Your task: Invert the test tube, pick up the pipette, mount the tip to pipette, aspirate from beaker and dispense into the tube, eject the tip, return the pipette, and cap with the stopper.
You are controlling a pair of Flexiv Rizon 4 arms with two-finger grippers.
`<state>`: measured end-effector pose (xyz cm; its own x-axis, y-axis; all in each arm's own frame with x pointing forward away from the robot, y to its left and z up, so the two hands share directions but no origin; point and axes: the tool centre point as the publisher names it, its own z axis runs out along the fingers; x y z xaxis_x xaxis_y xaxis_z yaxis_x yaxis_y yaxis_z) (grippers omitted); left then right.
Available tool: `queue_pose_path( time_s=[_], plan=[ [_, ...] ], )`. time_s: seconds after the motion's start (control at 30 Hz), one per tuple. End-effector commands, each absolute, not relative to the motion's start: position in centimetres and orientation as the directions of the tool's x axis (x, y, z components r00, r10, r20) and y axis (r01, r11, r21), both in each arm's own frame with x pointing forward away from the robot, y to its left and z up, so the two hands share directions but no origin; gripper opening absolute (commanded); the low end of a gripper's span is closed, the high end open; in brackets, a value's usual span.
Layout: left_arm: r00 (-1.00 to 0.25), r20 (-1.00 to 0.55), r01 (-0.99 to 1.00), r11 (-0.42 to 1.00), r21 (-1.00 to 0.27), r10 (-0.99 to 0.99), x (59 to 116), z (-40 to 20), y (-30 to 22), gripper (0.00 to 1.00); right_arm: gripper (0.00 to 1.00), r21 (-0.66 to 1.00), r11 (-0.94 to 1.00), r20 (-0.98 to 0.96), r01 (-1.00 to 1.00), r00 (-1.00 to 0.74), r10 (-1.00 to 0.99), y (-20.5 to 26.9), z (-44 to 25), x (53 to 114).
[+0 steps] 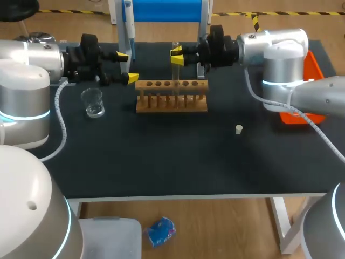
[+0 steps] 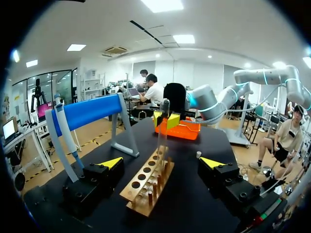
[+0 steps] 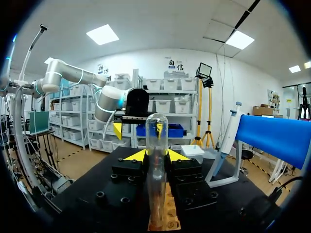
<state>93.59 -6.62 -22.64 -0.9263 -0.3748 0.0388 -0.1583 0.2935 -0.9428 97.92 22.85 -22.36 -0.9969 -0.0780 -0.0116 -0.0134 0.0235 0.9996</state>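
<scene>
A clear test tube (image 1: 175, 70) stands upright over the wooden rack (image 1: 171, 102), rounded end up and lower end down at the rack. My right gripper (image 1: 176, 56) is shut on the test tube (image 3: 156, 141), and the yellow fingertips (image 3: 136, 156) press it from both sides. To the rack's left my left gripper (image 1: 128, 67) stands open and empty. In the left wrist view the gripper (image 2: 161, 163) faces the rack (image 2: 148, 183) and the tube (image 2: 163, 131). The pipette (image 2: 63, 128) hangs on the blue stand (image 2: 92, 112). A glass beaker (image 1: 93, 102) sits left of the rack. The white stopper (image 1: 239, 129) lies to its right.
The blue stand (image 1: 164, 11) is at the back edge behind the rack. An orange tray (image 1: 310, 70) sits at the right edge under my right arm. A white cable (image 1: 60, 116) runs over the table's left side.
</scene>
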Motion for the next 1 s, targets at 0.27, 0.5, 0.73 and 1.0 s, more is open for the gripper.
queue_pose_path(
  time_s=[0.27,0.5,0.73,1.0],
  plan=[
    [-0.927,0.039,-0.158,0.294,-0.943,-0.374,93.6,-22.6,-6.6,1.0,0.0,0.999,0.034,0.009,0.007,-0.998,-0.062,22.5,-19.7,97.1],
    [-0.927,0.039,-0.158,0.294,-0.943,-0.374,93.6,-22.6,-6.6,1.0,0.0,0.998,0.028,0.058,0.057,-0.998,-0.032,21.8,-16.6,96.9],
    [-0.927,0.039,-0.158,0.294,-0.943,-0.374,93.6,-22.6,-6.6,1.0,0.0,0.998,0.038,0.049,0.048,-0.998,-0.031,21.4,-14.9,96.5],
    [-0.927,0.039,-0.158,0.294,-0.943,-0.374,93.6,-22.6,-6.6,1.0,0.0,0.998,0.038,0.049,0.048,-0.998,-0.031,21.4,-14.9,96.5]
  ],
)
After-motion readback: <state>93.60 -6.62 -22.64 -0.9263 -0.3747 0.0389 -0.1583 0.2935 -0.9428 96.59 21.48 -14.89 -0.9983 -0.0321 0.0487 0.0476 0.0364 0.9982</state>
